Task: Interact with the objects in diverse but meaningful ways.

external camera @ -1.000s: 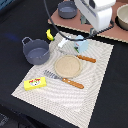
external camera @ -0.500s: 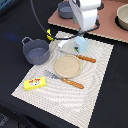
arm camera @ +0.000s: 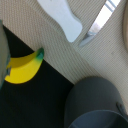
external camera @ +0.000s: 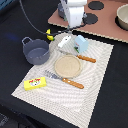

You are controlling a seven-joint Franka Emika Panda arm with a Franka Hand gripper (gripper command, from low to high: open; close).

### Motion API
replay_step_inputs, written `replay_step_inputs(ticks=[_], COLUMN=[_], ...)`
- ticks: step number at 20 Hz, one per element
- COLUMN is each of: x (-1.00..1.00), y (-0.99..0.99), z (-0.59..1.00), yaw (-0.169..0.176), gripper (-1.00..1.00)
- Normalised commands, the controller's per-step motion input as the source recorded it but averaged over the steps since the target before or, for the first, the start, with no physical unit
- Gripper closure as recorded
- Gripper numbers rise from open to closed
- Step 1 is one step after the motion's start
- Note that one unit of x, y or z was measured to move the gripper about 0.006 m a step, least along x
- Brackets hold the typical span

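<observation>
On the striped beige placemat (external camera: pixel 95 80) lies a round tan plate (external camera: pixel 67 65), with a wooden-handled knife (external camera: pixel 80 57) on its far side and a wooden-handled fork (external camera: pixel 65 80) on its near side. The grey-blue two-handled pot (external camera: pixel 35 51) stands partly on the mat at the exterior view's left. The flat yellow box with red print (external camera: pixel 35 83) lies at the mat's near left corner. The pale blue carton (external camera: pixel 81 44) stands beside the small white piece (external camera: pixel 64 41), near the yellow banana (external camera: pixel 49 35). The white robot gripper (external camera: pixel 73 14) hangs to the right of the banana; its fingers are hidden, so I cannot tell their opening.

Gripper fingers hidden behind arm housing (external camera: pixel 74 12), exterior view. Banana (external camera: pixel 49 35) plainly visible. Wrist view: grey-blue pot (arm camera: pixel 95 102) cut by frame edge, white piece (arm camera: pixel 62 17) cropped, all blurred.
</observation>
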Motion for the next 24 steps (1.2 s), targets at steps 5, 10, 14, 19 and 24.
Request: replay_step_inputs(ticks=[5,10,14,19,24], x=[-0.03,-0.17,-0.24,-0.25,-0.29], y=[0.08,0.00,0.00,0.02,0.03], z=[-0.39,-0.43,-0.41,-0.43,-0.43], yaw=[0.089,0.039,0.041,0.049,0.048], gripper=[-1.00,-1.00,-1.00,-1.00,-1.00])
